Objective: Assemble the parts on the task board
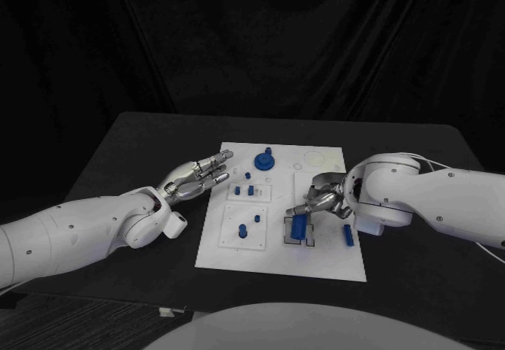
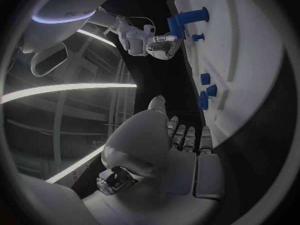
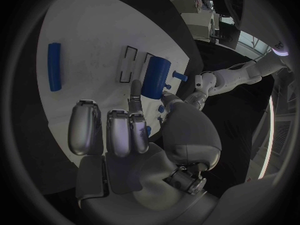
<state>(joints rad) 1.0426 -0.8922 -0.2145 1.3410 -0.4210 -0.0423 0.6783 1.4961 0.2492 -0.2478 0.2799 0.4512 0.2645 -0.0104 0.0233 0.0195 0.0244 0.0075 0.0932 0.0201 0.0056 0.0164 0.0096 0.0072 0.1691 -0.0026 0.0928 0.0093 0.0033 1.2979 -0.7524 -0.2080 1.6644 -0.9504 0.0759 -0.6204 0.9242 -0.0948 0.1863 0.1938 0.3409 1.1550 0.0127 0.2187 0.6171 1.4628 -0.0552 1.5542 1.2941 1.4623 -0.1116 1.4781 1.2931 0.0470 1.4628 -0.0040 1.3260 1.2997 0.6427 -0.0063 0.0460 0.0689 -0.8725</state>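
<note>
Blue cylinder (image 1: 299, 225) gripped by right hand (image 1: 322, 200).

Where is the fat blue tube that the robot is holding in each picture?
Head view: blue tube under the right robot hand, on the white board's right side.
Left wrist view: far off, at that same hand, tube.
Right wrist view: between thumb and finger, tube.
Shared landmark: the white board.
</note>
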